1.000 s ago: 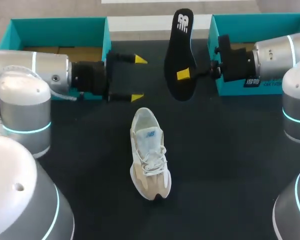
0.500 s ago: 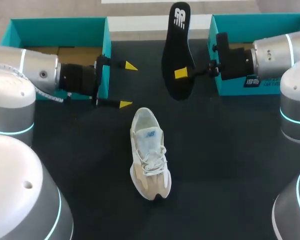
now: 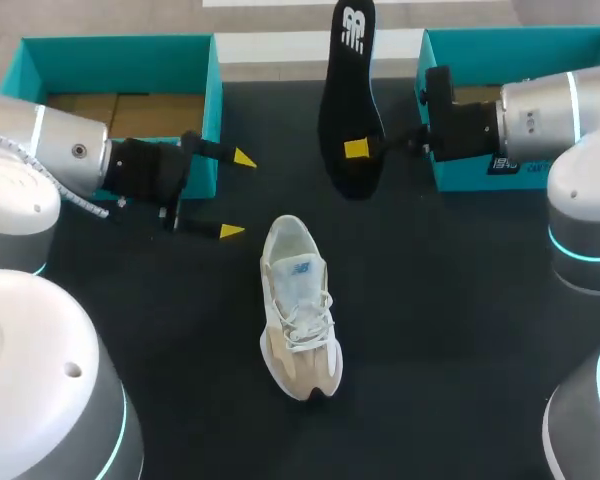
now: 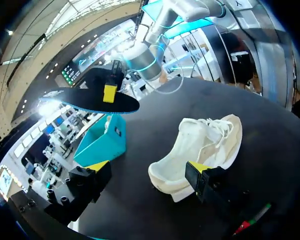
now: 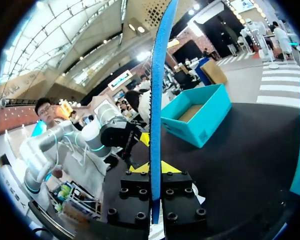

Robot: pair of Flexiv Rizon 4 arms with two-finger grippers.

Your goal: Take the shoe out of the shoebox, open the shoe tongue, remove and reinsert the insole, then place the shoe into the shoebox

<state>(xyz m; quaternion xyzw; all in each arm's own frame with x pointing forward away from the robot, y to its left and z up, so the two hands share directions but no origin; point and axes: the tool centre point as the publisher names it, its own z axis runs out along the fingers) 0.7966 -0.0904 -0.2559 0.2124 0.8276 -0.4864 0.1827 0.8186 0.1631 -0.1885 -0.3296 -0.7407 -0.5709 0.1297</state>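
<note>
A white and beige shoe (image 3: 299, 308) lies on the black table, toe toward the front edge, its opening toward the back. My right gripper (image 3: 358, 150) holds the black insole (image 3: 346, 100) in the air behind the shoe, shut on its toe end. In the right wrist view the insole (image 5: 157, 100) stands edge-on, blue-rimmed, between the fingers. My left gripper (image 3: 230, 194) stands open to the left of the shoe's heel, nothing in it. In the left wrist view the shoe (image 4: 200, 147) lies just ahead of the open fingers (image 4: 202, 175), the insole (image 4: 92, 97) hanging beyond.
A teal shoebox (image 3: 212, 90) stands at the back left, just behind my left arm. A second teal box (image 3: 428, 100) sits at the back right, under my right arm. Bare black table surrounds the shoe.
My left gripper has drawn back to the left and toward the front, away from the insole. My right gripper has held the insole nearly in place. The shoe has not moved.
</note>
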